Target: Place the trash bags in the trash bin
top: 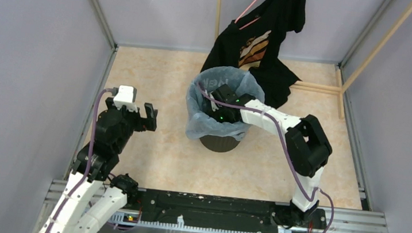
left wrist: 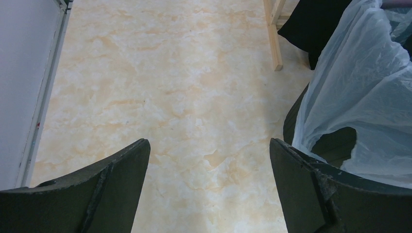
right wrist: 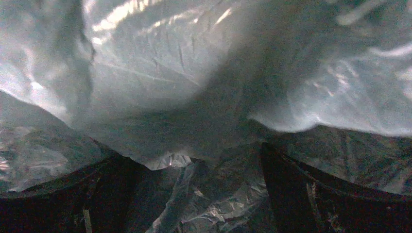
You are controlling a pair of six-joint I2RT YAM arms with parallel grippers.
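Note:
The pale blue trash bag (top: 202, 116) lines the round black trash bin (top: 221, 143) at the middle of the floor, its top draped over the rim and down the outside. My right gripper (top: 216, 103) reaches down inside the bin, jaws open, with crinkled bag film (right wrist: 204, 73) in front of and between the fingers (right wrist: 301, 194). My left gripper (top: 137, 112) hangs open and empty to the left of the bin. In the left wrist view the bag (left wrist: 359, 87) and the bin wall (left wrist: 291, 121) show at the right edge.
A black T-shirt with an orange print (top: 260, 41) hangs on a pink hanger behind the bin and touches the floor. A wooden frame (top: 334, 86) stands at the back right. Grey walls enclose the marbled floor (top: 156, 76).

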